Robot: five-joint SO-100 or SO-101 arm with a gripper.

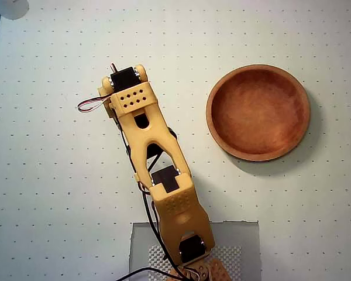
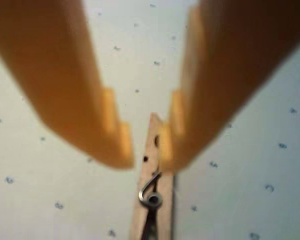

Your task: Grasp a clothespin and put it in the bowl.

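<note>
Wrist view: your clothespin (image 2: 152,200) lies flat on the dotted table (image 2: 250,150), long axis running near-to-far in frame, one end pointing up toward the gripper (image 2: 146,155), spring nearer the bottom edge. That end lies below the narrow gap between the two fingertips; the right finger (image 2: 190,125) overlaps its edge, contact unclear. Jaws stand slightly apart, not clamped. Overhead view: the arm (image 1: 158,170) hides the pin; bowl (image 1: 258,112) sits empty, well right.
</note>
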